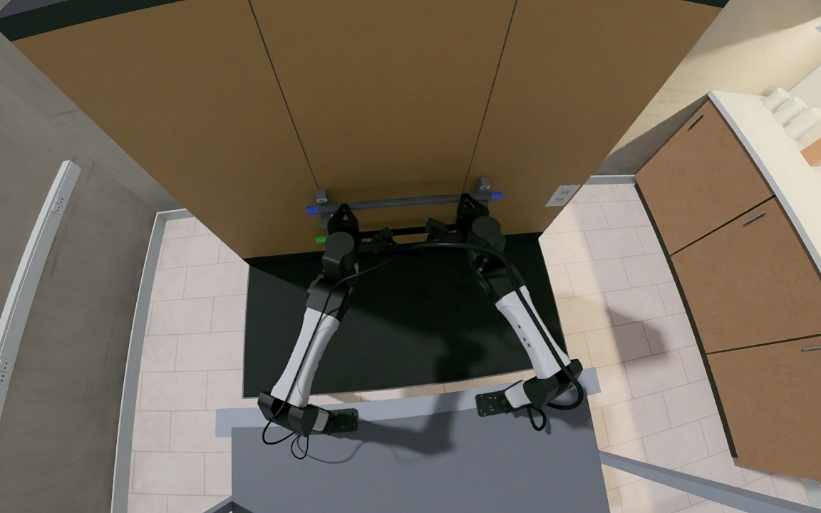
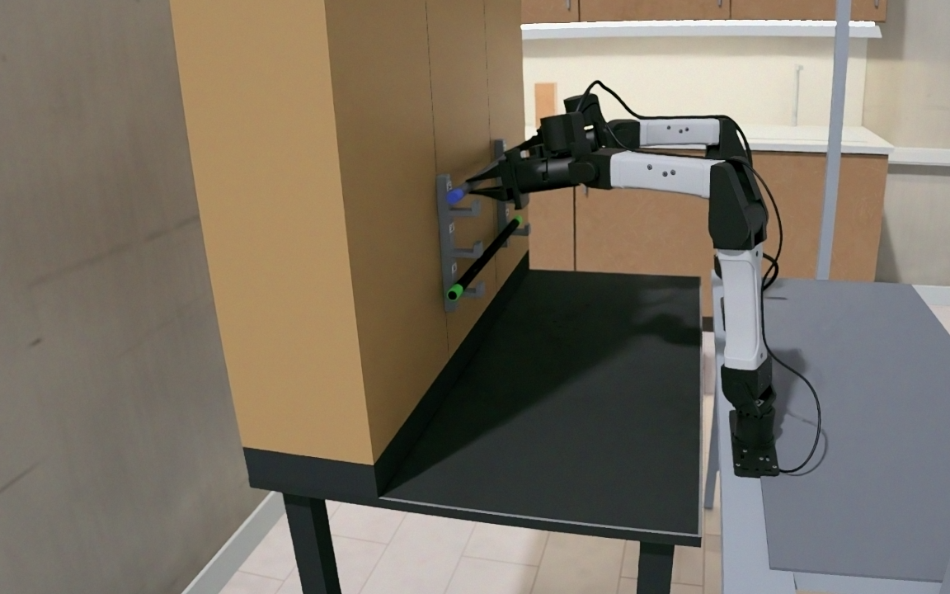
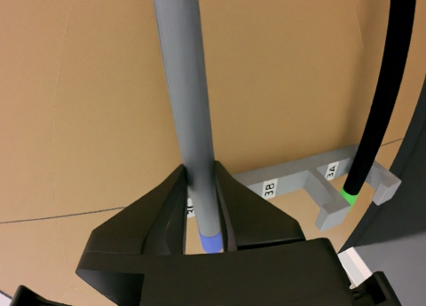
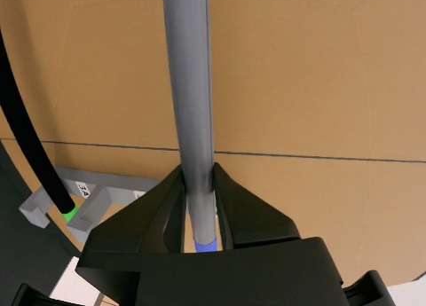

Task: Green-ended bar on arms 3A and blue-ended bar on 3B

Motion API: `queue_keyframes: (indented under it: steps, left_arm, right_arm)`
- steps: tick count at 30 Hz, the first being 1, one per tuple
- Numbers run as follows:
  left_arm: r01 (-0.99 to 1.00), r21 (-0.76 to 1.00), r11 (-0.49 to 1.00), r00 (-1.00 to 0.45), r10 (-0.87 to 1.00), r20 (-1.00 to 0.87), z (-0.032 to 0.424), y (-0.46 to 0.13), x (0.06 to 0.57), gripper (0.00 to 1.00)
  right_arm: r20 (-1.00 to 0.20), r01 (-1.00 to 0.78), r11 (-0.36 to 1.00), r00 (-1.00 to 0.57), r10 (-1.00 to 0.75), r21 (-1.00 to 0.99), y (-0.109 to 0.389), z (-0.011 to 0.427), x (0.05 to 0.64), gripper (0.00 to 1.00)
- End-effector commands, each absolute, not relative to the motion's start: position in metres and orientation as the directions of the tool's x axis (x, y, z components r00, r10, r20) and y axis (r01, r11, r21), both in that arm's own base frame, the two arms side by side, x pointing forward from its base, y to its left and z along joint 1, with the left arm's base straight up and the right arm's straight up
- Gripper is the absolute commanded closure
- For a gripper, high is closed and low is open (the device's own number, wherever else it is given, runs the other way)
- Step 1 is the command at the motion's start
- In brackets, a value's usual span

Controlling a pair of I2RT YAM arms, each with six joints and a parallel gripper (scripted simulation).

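The grey bar with blue ends (image 1: 404, 201) (image 2: 454, 195) (image 3: 186, 75) (image 4: 191, 75) is held level in front of the wall, near the top pair of rack arms, above the 3B pair. My left gripper (image 1: 342, 207) (image 2: 471, 186) (image 3: 200, 169) is shut on it near its left end. My right gripper (image 1: 467, 196) (image 4: 199, 170) is shut on it near its right end. The black bar with green ends (image 2: 489, 254) (image 3: 377, 115) (image 4: 31, 151) lies on the lowest arms, 3A. The 3B label (image 3: 270, 188) shows in the left wrist view. My fingers partly hide the top arms.
The left rack strip (image 1: 321, 195) (image 2: 444, 251) and right rack strip (image 1: 483, 184) (image 2: 499, 148) are fixed to the brown wall panel (image 1: 388, 95). A black table top (image 1: 400, 344) (image 2: 574, 413) lies below the rack. The upper rack arms stick out above the green-ended bar.
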State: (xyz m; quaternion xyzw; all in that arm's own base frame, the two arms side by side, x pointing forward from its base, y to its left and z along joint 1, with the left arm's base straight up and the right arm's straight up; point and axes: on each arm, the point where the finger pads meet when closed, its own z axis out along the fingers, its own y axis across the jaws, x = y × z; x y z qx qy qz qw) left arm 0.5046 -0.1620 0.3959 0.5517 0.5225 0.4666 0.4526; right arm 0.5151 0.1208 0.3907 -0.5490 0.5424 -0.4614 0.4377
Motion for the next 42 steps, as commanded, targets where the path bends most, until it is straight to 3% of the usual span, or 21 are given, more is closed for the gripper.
queue_keyframes:
  steps: [1, 42]
  left_arm:
    - [-0.006, 1.000, -0.004, 0.016, 1.000, 0.004, 0.457, -0.163, 0.508, 1.00]
    - [-0.006, 1.000, -0.004, 0.016, 1.000, 0.004, 0.461, -0.163, 0.483, 1.00]
  right_arm:
    - [0.003, -0.003, -0.003, -0.015, -1.000, -1.000, 0.120, 0.462, 0.517, 1.00]
    - [0.003, -0.003, -0.003, -0.015, -1.000, -1.000, 0.121, 0.466, 0.491, 1.00]
